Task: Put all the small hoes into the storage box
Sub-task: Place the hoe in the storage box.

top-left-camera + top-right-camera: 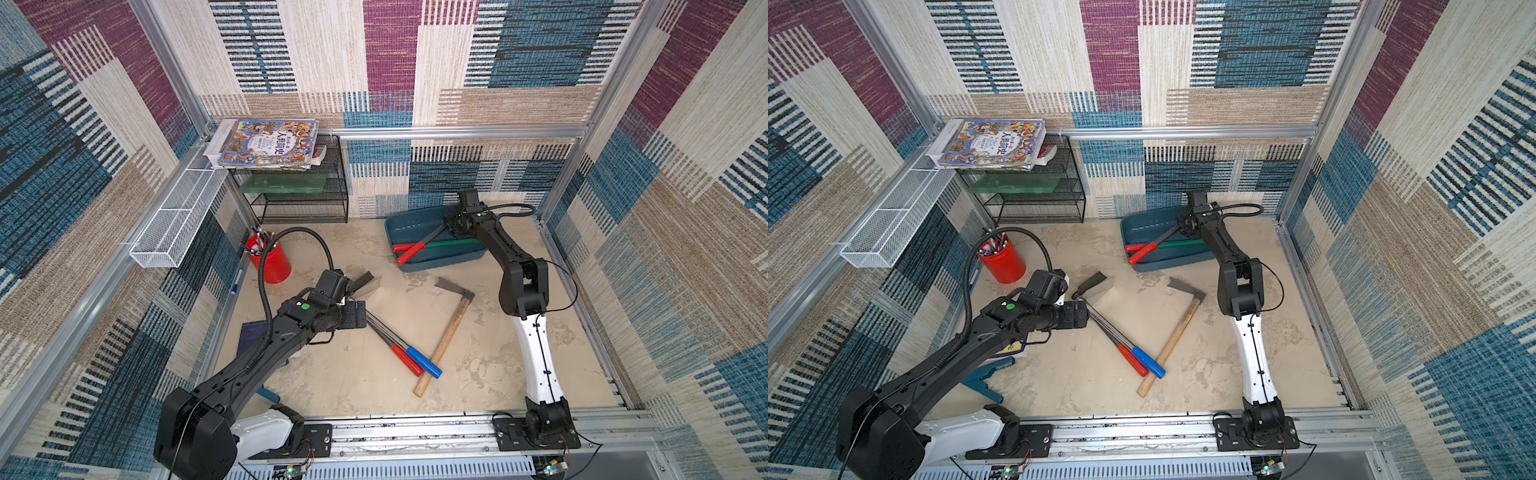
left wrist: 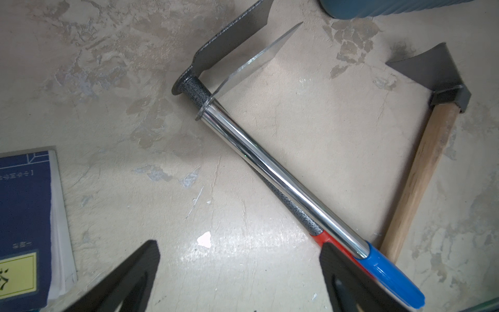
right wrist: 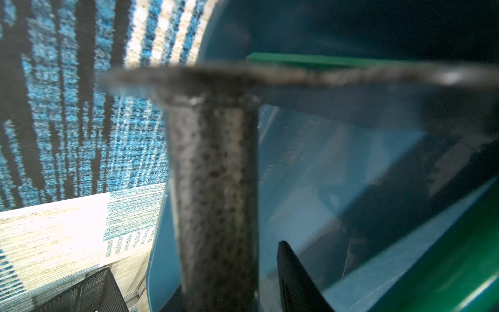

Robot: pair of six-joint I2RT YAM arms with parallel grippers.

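Small hoe (image 1: 434, 236) lay w/ head inside the storage box (image 1: 440, 262), red grip poking over the rim. I judged this the release step. R gripper (image 1: 452, 227) sat at its shaft; couldn't tell if clamped. L gripper (image 2: 239, 243) was spread wide, empty. Next: let go fully, lift clear w/o snagging.

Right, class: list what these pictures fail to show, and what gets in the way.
- Right end effector: its wrist covers the jaws in both top views; the right wrist view shows one fingertip, so any grip on the hoe is unclear.
- Hoe blade: behind the right arm from above, blurred in the right wrist view.
- Blue book: under the left arm from above, cut off in the left wrist view.
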